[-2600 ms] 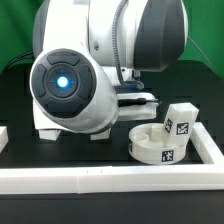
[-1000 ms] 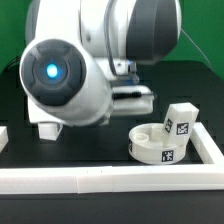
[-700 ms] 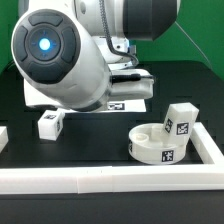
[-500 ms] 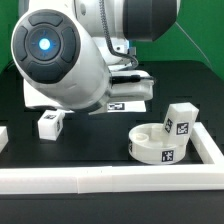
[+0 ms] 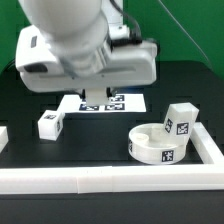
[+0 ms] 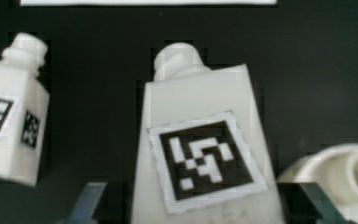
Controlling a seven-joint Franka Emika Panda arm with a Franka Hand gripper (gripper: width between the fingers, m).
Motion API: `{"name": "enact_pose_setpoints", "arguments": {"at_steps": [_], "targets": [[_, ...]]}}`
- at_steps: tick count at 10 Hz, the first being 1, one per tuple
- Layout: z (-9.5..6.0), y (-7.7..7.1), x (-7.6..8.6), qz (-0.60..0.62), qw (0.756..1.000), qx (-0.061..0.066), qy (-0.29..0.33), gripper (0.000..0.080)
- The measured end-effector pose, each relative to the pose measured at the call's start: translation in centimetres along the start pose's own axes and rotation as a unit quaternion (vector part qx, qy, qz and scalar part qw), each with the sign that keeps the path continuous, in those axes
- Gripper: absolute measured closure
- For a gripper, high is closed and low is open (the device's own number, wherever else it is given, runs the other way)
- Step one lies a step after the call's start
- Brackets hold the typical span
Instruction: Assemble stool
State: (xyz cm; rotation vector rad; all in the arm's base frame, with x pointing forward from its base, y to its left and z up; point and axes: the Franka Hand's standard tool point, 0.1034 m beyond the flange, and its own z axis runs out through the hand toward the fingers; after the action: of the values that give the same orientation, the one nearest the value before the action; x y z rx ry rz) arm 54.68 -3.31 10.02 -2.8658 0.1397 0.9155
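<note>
In the wrist view a white stool leg with a black-and-white tag lies lengthwise between the two grey fingertips of my gripper, which is shut on it. A second leg lies beside it, and the seat's rim shows on the other side. In the exterior view the round seat stands at the right with a tagged leg upright at its far edge. Another leg lies on the black table at the left. The arm's body hides most of the gripper there.
The marker board lies on the table under the arm, and its edge shows in the wrist view. White border rails run along the front and the exterior view's right. The arm fills the upper part.
The arm has risen and turned, and its round joint with the blue light has left the picture. The marker board and the left leg have come into sight. Seat and legs on the table have not moved.
</note>
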Motion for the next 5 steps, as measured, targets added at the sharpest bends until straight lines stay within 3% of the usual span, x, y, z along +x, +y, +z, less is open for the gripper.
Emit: {"name": "enact_pose_setpoints", "arguments": {"at_steps": [4, 5], "targets": [[-0.52, 0.49, 1.41, 0.003, 0.989, -0.011, 0.144, 0.0474], [-0.62, 0.32, 1.07, 0.017, 0.987, -0.005, 0.158, 0.0474]]}}
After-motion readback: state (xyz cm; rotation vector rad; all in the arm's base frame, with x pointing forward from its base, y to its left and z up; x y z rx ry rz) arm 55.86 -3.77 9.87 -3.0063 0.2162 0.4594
